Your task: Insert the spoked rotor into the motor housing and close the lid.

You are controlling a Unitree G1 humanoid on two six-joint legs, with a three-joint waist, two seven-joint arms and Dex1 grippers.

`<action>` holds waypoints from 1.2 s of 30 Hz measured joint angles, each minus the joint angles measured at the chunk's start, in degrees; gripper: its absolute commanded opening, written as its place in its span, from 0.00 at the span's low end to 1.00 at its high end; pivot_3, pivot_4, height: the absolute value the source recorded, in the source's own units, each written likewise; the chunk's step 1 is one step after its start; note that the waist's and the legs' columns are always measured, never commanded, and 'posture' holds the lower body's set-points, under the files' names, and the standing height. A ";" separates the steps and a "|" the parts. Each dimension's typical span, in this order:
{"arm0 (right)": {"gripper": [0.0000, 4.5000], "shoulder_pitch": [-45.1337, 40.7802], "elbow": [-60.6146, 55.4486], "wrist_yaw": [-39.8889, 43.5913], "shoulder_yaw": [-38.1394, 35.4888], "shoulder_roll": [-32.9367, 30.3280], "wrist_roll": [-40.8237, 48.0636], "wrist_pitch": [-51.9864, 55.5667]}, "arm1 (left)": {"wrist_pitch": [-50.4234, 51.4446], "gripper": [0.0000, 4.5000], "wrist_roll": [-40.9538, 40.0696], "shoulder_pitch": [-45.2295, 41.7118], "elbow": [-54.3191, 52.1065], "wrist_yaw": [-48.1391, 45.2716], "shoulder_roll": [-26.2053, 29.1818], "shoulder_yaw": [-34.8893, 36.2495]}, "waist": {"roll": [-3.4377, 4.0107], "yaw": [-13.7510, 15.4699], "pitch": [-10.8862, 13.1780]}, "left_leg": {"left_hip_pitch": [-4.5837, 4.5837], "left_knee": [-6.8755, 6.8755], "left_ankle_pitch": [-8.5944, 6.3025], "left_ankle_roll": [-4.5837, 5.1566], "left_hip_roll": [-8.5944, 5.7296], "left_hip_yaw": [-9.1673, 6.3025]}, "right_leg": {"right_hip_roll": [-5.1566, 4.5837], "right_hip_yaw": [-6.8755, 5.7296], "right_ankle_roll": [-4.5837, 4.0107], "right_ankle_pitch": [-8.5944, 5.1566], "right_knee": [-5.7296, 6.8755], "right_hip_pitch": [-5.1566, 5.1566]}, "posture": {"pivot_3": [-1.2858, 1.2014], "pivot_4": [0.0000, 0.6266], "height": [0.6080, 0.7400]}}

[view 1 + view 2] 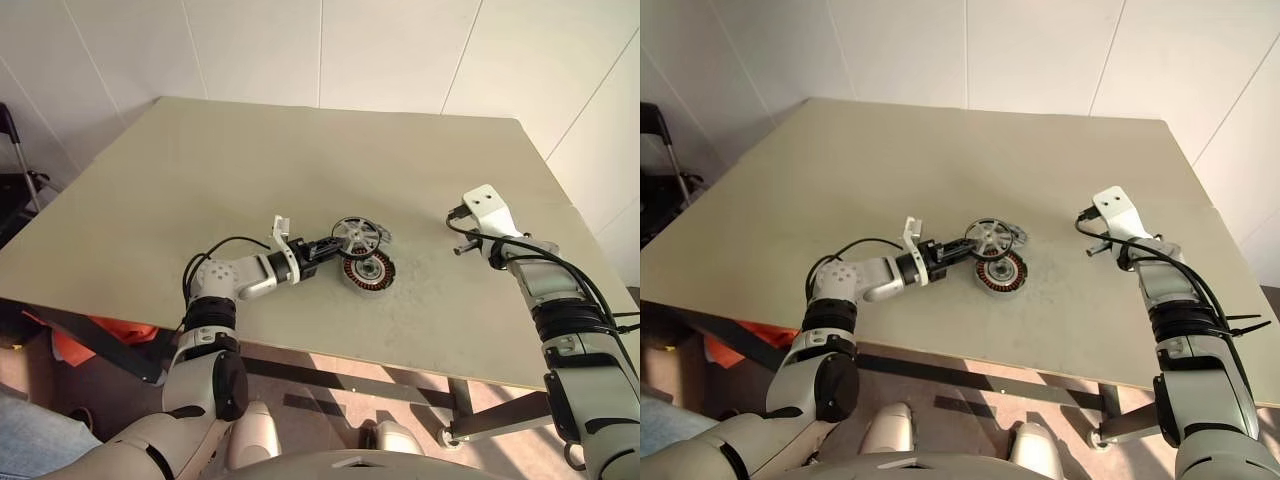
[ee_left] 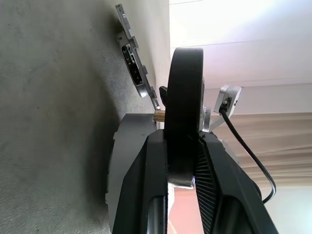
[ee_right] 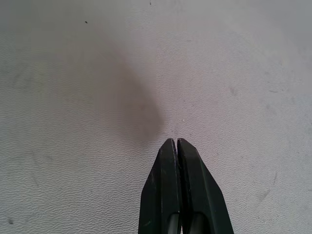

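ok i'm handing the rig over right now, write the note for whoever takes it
Left end effector: shut on the spoked rotor, held flat just above the motor housing.
Right end effector: shut, holding nothing, over bare table off to the right.
Motor housing: flat on the table, windings up, uncovered.
Lid: on the table just behind the housing, partly hidden by the rotor.
Done: rotor picked up.
Left: lay the rotor flat into the housing, then fit the lid.
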 measured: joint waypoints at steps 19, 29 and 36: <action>0.00 0.08 -0.95 0.00 -0.15 0.30 0.00 0.09 | 6.72 0.09 -2.17 2.97 -4.35 1.98 0.58 -2.05 | 0.02 -0.26 0.00 | 0.06 0.02 0.01 -0.02 0.01 0.00 | 0.01 0.02 0.01 0.00 0.05 0.00 | 0.52 0.00 1.00; 0.00 0.08 -1.24 0.30 -0.16 0.88 0.05 0.34 | 7.46 0.09 -1.89 3.19 -4.34 3.11 0.49 -3.43 | 0.02 -0.26 0.00 | 0.06 0.02 0.01 -0.02 0.01 0.00 | 0.01 0.02 0.01 0.00 0.05 0.00 | 0.52 0.00 1.00; 0.00 0.08 -1.67 0.45 -0.54 0.88 0.23 0.68 | 7.96 0.09 -1.85 3.57 -4.69 3.04 0.78 -4.57 | 0.02 -0.26 0.00 | 0.07 0.03 0.01 -0.02 0.01 0.00 | 0.01 0.02 0.01 0.01 0.06 0.00 | 0.52 0.00 1.00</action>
